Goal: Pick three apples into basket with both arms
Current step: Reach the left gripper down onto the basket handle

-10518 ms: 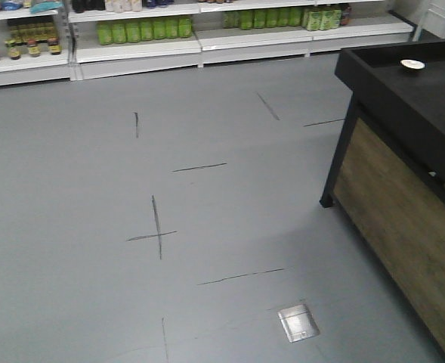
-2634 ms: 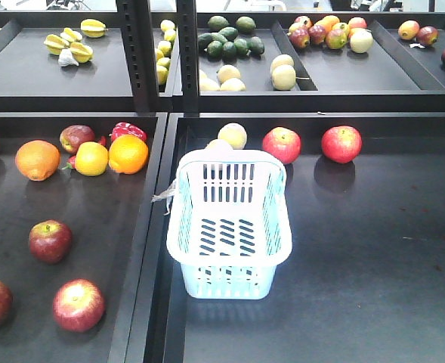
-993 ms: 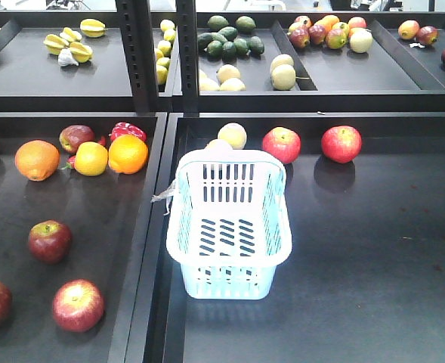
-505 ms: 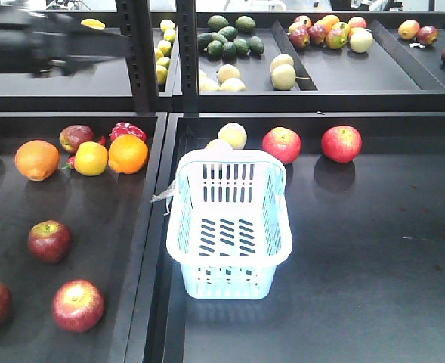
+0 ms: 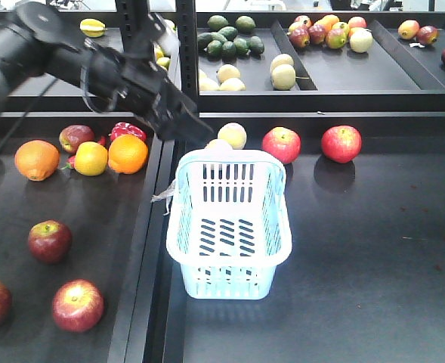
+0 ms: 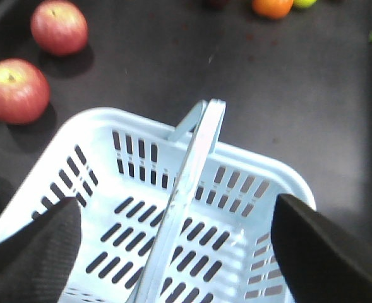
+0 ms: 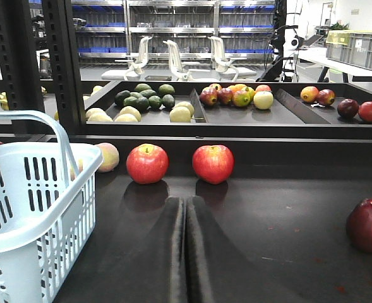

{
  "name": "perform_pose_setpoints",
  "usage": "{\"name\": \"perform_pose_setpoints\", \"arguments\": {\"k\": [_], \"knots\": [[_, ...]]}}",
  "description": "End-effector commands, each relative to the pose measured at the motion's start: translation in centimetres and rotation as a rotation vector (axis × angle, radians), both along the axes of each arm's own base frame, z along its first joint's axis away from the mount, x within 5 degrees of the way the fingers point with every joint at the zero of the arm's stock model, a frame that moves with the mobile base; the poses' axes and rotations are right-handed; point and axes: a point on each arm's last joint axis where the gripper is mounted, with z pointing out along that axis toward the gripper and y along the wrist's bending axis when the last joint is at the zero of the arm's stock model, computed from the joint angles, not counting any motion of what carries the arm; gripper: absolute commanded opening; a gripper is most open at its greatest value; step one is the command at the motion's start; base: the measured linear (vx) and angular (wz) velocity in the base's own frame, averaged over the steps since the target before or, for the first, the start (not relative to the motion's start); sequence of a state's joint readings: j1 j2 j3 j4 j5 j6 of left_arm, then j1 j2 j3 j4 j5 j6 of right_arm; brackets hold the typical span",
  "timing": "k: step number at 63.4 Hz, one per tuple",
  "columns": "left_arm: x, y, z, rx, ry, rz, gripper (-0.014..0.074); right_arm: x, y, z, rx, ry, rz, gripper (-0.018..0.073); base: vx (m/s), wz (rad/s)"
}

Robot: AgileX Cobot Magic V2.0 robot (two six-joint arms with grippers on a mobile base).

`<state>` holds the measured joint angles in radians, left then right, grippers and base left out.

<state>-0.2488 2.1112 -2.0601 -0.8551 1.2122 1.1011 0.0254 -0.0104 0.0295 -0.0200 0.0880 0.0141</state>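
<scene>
The pale blue basket [image 5: 230,227] stands empty on the right black tray, handle up. My left gripper [image 5: 196,134] hangs open over the basket's far left rim. In the left wrist view its jaws [image 6: 176,202] stand wide either side of the basket handle [image 6: 189,170], with nothing between them. Two red apples [image 5: 281,144] [image 5: 341,143] lie behind the basket and show in the right wrist view [image 7: 147,163] [image 7: 213,163]. More red apples [image 5: 50,240] [image 5: 77,305] lie on the left tray. My right gripper [image 7: 186,202] is shut and empty, low over the tray, pointing at the two apples.
Oranges [image 5: 128,153] and a yellow fruit [image 5: 91,159] lie on the left tray. A pale yellow apple [image 5: 233,135] sits behind the basket. A dark red apple [image 7: 369,224] lies to the right. A raised back shelf [image 5: 320,83] holds more fruit behind black posts [image 5: 186,45].
My left arm has swung in from the upper left and now reaches over the basket's far rim. The basket and the apples have not moved.
</scene>
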Motion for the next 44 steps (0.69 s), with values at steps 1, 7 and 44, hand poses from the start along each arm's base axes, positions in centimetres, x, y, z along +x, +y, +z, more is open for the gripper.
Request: {"name": "perform_pose_setpoints", "arguments": {"k": [1, 7, 44], "knots": [[-0.8, -0.5, 2.8, -0.047, -0.066, 0.005, 0.0573, 0.0, 0.0, 0.3, -0.011, -0.069, -0.005, -0.0005, 0.00, 0.00], [-0.3, -0.8, 1.6, -0.030, -0.048, 0.002, 0.0573, 0.0, 0.0, 0.3, -0.011, -0.069, -0.005, -0.0005, 0.00, 0.00], [2.2, -1.5, -4.8, 0.023, 0.054, 0.017, 0.0543, 0.0, 0.0, 0.3, -0.011, -0.069, -0.005, -0.0005, 0.00, 0.00]]}}
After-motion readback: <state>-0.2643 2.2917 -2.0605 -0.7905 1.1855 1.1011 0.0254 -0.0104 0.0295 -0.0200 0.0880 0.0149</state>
